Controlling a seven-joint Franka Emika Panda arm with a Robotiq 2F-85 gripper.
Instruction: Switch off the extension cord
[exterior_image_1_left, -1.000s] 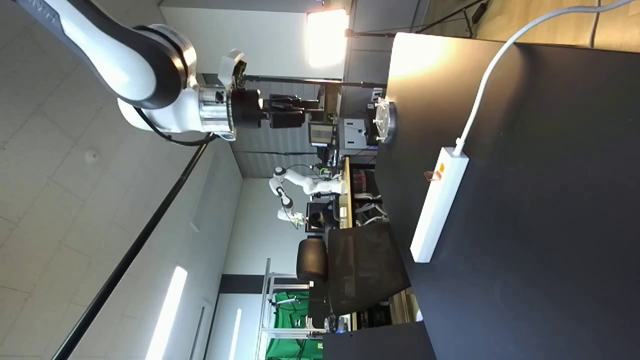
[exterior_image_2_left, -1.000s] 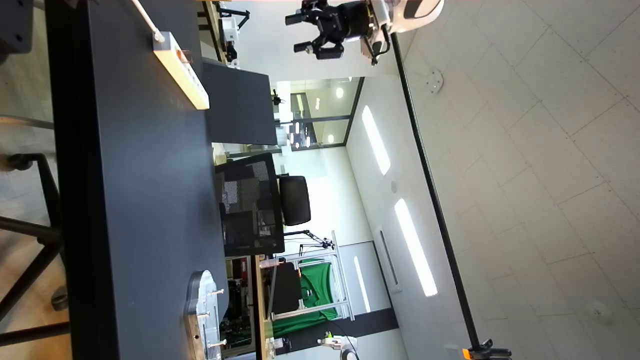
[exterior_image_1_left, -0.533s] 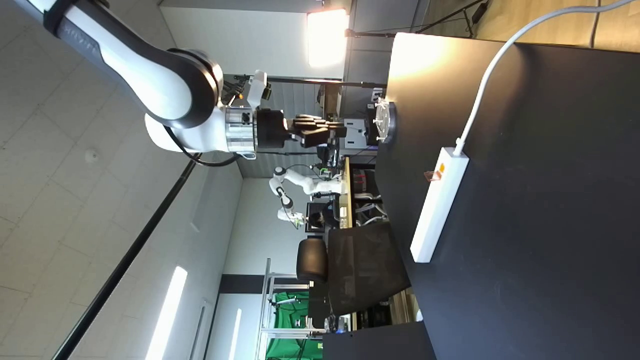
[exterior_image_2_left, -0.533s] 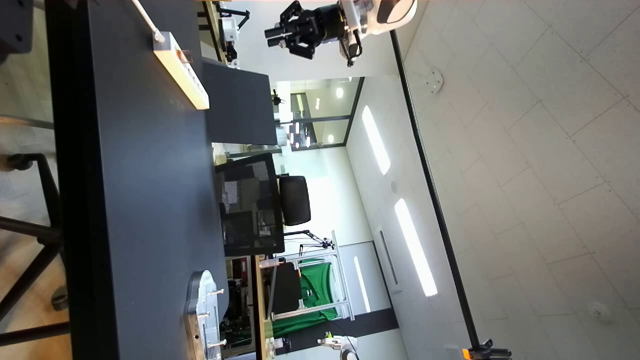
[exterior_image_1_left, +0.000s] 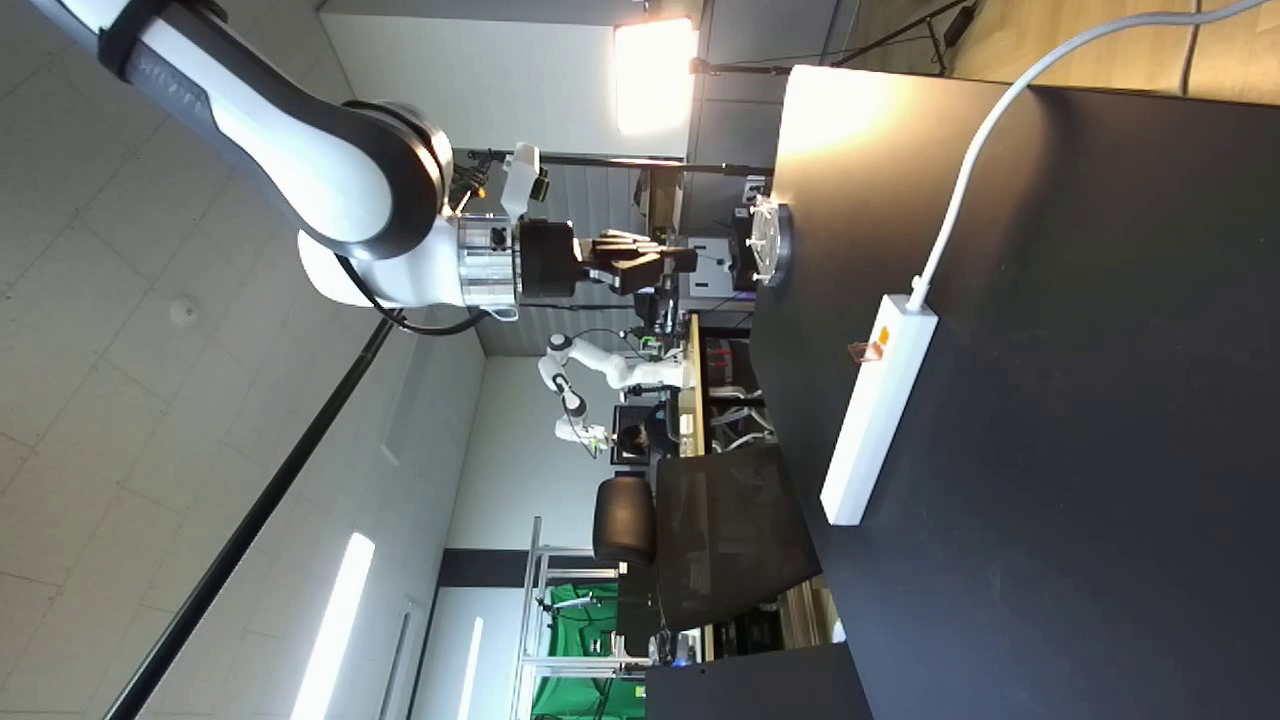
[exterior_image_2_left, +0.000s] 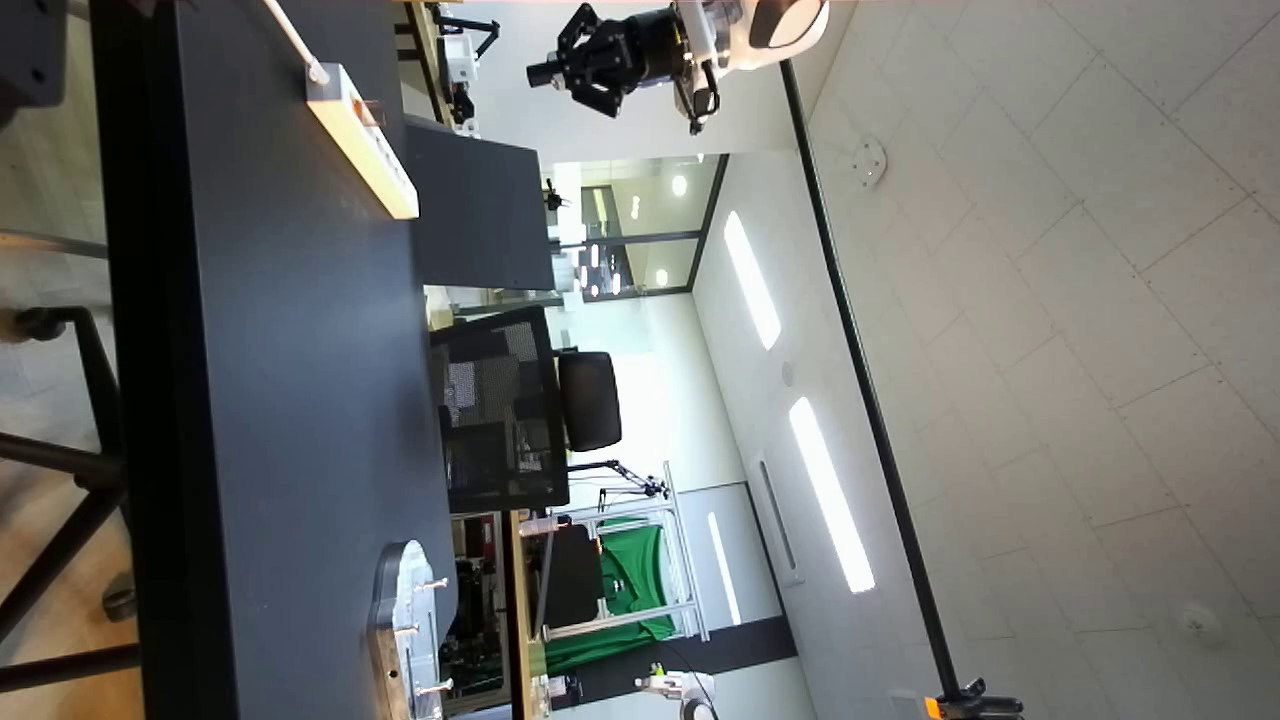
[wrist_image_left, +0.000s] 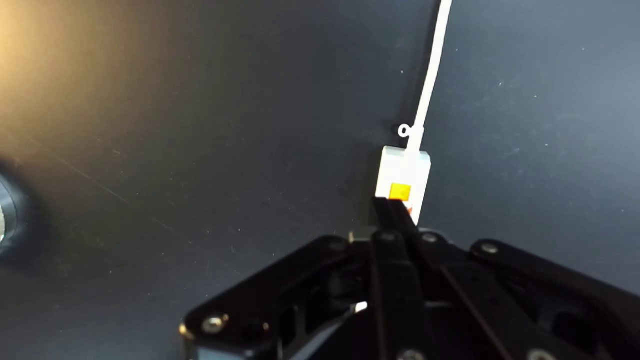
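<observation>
The extension cord (exterior_image_1_left: 870, 430), a narrow white power strip, lies on the dark table in both exterior views. Its cable leaves from the end that carries an orange switch (wrist_image_left: 400, 191). Beside that switch a copper-coloured piece (exterior_image_1_left: 864, 352) stands up from the strip. High above the table, apart from the strip, my gripper (exterior_image_2_left: 530, 73) is shut with nothing between its fingers. In the wrist view the gripper (wrist_image_left: 388, 200) overlaps the strip just past the switch, hiding most of the copper-coloured piece and the strip's far part.
A round clear object with pegs (exterior_image_2_left: 410, 620) sits on the table (exterior_image_2_left: 300, 350), away from the strip. The white cable (exterior_image_1_left: 965, 170) runs off over the table's edge. A black mesh chair (exterior_image_2_left: 500, 410) and a bright lamp (exterior_image_1_left: 655, 77) stand beyond the table.
My gripper has come down closer to the table, mostly in the first half second. Its jaws have gone from open to shut. The strip has stayed where it was.
</observation>
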